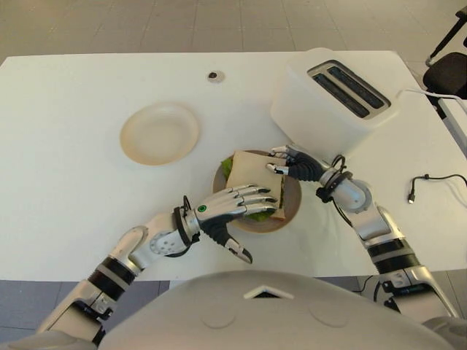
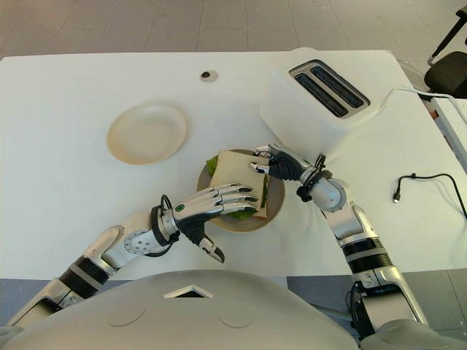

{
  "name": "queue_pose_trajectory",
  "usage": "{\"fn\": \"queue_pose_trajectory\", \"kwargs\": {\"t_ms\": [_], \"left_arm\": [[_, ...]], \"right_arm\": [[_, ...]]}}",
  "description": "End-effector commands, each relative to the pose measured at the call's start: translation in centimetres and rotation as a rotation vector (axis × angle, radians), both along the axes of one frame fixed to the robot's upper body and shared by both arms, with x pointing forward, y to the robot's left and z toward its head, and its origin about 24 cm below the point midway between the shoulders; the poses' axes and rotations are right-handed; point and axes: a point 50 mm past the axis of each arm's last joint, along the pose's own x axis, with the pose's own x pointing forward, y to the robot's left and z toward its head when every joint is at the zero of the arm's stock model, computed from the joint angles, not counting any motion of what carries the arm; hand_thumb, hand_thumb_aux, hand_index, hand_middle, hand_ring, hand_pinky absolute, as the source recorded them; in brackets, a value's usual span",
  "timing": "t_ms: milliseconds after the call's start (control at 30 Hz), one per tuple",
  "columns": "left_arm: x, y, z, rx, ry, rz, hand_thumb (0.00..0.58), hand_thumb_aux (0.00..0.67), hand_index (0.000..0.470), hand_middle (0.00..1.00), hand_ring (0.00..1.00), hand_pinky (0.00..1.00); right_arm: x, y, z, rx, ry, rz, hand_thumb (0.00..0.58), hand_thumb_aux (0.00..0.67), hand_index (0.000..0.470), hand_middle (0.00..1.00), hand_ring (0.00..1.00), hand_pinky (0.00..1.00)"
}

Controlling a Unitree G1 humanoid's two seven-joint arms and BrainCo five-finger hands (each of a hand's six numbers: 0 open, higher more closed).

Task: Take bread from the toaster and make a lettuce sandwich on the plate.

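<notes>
**Handling a floppy lettuce sandwich, some notes on grip**

The sandwich [image 1: 252, 173] sat on the brown plate [image 1: 293, 195] in the middle of the counter [image 1: 73, 109], just in front of the white toaster [image 1: 321, 109]. The toaster's slots looked empty. Both hands were at the sandwich. The left hand [image 1: 230, 206] lay over the near edge with its fingers [image 1: 252, 193] stretched out flat, moving rather than gripping, so nothing was actually held there. The right hand [image 1: 300, 165] had its fingers curled onto the edge on the toaster side, and it looked like a light pinch on the bread.

My take on how this thing handled: it was light, soft and easy to squash. The bread looked untoasted, and it would dent or tear under a hard squeeze. The lettuce [image 1: 228, 166] poked out at the left corner and under the left hand. It's slick, so I figured the top slice could slide off if pushed sideways.

Best hold, I reckoned, was flat pressure from above, or a gentle pinch across both slices at an edge. Grabbing the top slice alone seemed risky.

A pale empty dish [image 1: 160, 133] sat well apart to the left.
</notes>
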Motion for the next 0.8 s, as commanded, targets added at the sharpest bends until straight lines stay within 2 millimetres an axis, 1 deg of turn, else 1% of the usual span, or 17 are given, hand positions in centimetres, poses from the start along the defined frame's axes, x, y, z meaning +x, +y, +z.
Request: {"fn": "queue_pose_trajectory", "kwargs": {"t_ms": [33, 100, 133, 200, 233, 300, 333, 367, 400, 433, 467, 500, 533, 600, 667, 733, 800], "left_arm": [[-2.5, 2.8, -4.8, 0.323, 0.223, -0.059, 0.000, 0.000, 0.000, 0.00, 0.00, 0.00], [-2.4, 2.8, -4.8, 0.317, 0.232, -0.048, 0.000, 0.000, 0.000, 0.00, 0.00, 0.00], [-2.3, 2.9, -4.8, 0.315, 0.232, -0.043, 0.000, 0.000, 0.000, 0.00, 0.00, 0.00], [-2.0, 2.9, -4.6, 0.310, 0.222, -0.030, 0.000, 0.000, 0.000, 0.00, 0.00, 0.00], [-1.6, 3.0, -4.4, 0.302, 0.208, -0.013, 0.000, 0.000, 0.000, 0.00, 0.00, 0.00], [-0.6, 3.0, -3.6, 0.266, 0.140, 0.029, 0.000, 0.000, 0.000, 0.00, 0.00, 0.00], [0.3, 2.8, -2.8, 0.218, 0.084, 0.069, 0.000, 0.000, 0.000, 0.00, 0.00, 0.00], [1.6, 2.5, -1.4, 0.116, 0.011, 0.141, 0.000, 0.000, 0.000, 0.00, 0.00, 0.00], [2.6, 2.0, 0.3, -0.018, -0.046, 0.197, 0.000, 0.000, 0.000, 0.00, 0.00, 0.00], [3.1, 1.3, 2.5, -0.214, -0.056, 0.232, 0.000, 0.000, 0.000, 0.00, 0.00, 0.00], [3.2, 0.8, 4.3, -0.392, -0.038, 0.236, 0.000, 0.000, 0.000, 0.00, 0.00, 0.00], [2.8, 0.4, 5.7, -0.534, 0.004, 0.216, 0.108, 0.066, 0.046, 0.11, 0.11, 0.11], [2.2, 0.1, 6.6, -0.636, 0.073, 0.180, 0.580, 0.670, 0.470, 1.00, 1.00, 1.00], [0.7, 0.1, 7.1, -0.708, 0.220, 0.072, 0.580, 0.670, 0.470, 1.00, 1.00, 1.00], [-0.7, 0.9, 7.2, -0.702, 0.356, -0.024, 0.580, 0.670, 0.470, 1.00, 1.00, 1.00], [-2.5, 1.9, 6.6, -0.607, 0.493, -0.122, 0.580, 0.670, 0.470, 1.00, 1.00, 1.00], [-4.3, 2.7, 5.2, -0.476, 0.624, -0.186, 0.580, 0.670, 0.470, 1.00, 1.00, 1.00]], "right_arm": [[0.9, -1.2, 2.7, 0.027, -0.174, -0.098, 0.000, 0.000, 0.000, 0.00, 0.00, 0.00], [1.3, -1.7, 5.9, 0.087, -0.387, -0.163, 0.000, 0.000, 0.000, 0.00, 0.00, 0.00], [1.1, -1.8, 7.8, 0.124, -0.507, -0.189, 0.000, 0.000, 0.000, 0.00, 0.00, 0.00], [0.0, -1.7, 9.8, 0.159, -0.636, -0.190, 0.000, 0.000, 0.000, 0.00, 0.00, 0.00], [-0.6, -1.5, 10.0, 0.172, -0.646, -0.167, 0.000, 0.000, 0.000, 0.00, 0.00, 0.00], [-1.8, -0.9, 9.2, 0.183, -0.575, -0.090, 0.000, 0.000, 0.000, 0.00, 0.00, 0.00], [-2.4, -0.6, 8.5, 0.191, -0.517, -0.048, 0.000, 0.000, 0.000, 0.00, 0.00, 0.00], [-3.2, -0.1, 7.7, 0.216, -0.434, 0.007, 0.000, 0.000, 0.000, 0.00, 0.00, 0.00], [-4.1, 0.2, 7.0, 0.234, -0.358, 0.066, 0.066, 0.039, 0.028, 0.73, 0.73, 0.73], [-5.0, 0.6, 6.3, 0.275, -0.275, 0.120, 0.501, 0.423, 0.297, 1.00, 1.00, 1.00], [-5.8, 1.0, 5.8, 0.316, -0.212, 0.165, 0.579, 0.638, 0.448, 1.00, 1.00, 1.00], [-6.5, 1.3, 5.6, 0.345, -0.166, 0.211, 0.580, 0.670, 0.470, 1.00, 1.00, 1.00], [-7.1, 1.6, 5.5, 0.378, -0.124, 0.255, 0.580, 0.670, 0.470, 1.00, 1.00, 1.00], [-8.7, 2.2, 5.4, 0.434, -0.032, 0.370, 0.580, 0.670, 0.470, 1.00, 1.00, 1.00], [-10.7, 2.6, 5.0, 0.456, 0.091, 0.510, 0.580, 0.670, 0.470, 1.00, 1.00, 1.00], [-12.9, 2.6, 4.0, 0.421, 0.230, 0.635, 0.580, 0.670, 0.470, 1.00, 1.00, 1.00], [-14.1, 2.5, 2.8, 0.369, 0.330, 0.702, 0.580, 0.670, 0.470, 1.00, 1.00, 1.00]]}}
